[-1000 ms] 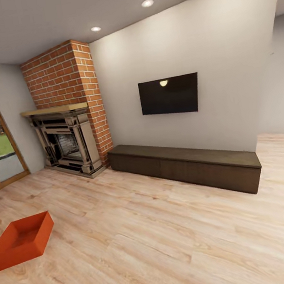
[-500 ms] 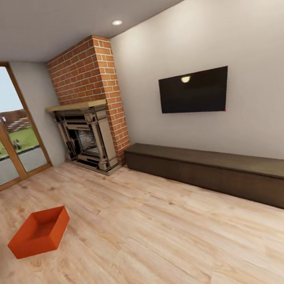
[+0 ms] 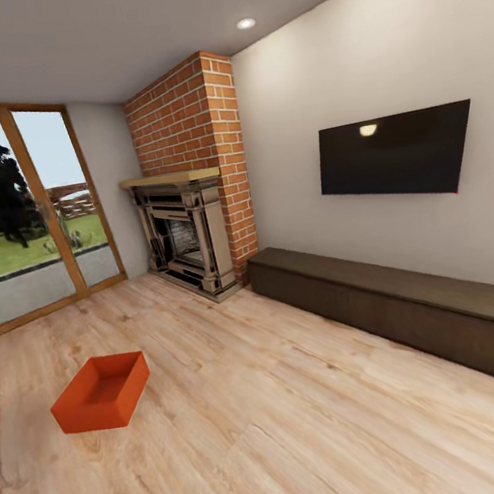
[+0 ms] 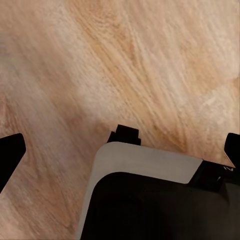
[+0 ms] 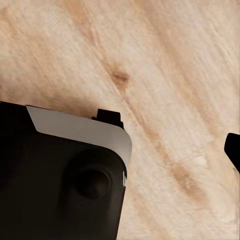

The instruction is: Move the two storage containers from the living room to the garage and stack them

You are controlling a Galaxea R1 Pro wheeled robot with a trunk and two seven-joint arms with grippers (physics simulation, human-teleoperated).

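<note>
head view faces the fireplace (image 3: 196, 231) wall; both wrist views look down close at plank floor (image 4: 150, 75).

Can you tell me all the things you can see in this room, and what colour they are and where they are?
storage container: one, orange-red, open-topped and empty, on the wood floor at the left.
wood floor: one, light wood planks, all across the room.
fireplace: one, grey-brown with a pale mantel, against the far wall.
brick chimney: one, red, rising behind the fireplace.
television: one, black, on the beige wall at the right.
low cabinet: one, long, dark brown, on the floor under the television.
glass doors: wood-framed, far left, grass and a tree outside.
ceiling lights: two, white, in the ceiling.
left hand: black fingertips wide apart, open over the floor.
right hand: one black fingertip showing above the floor.
</note>
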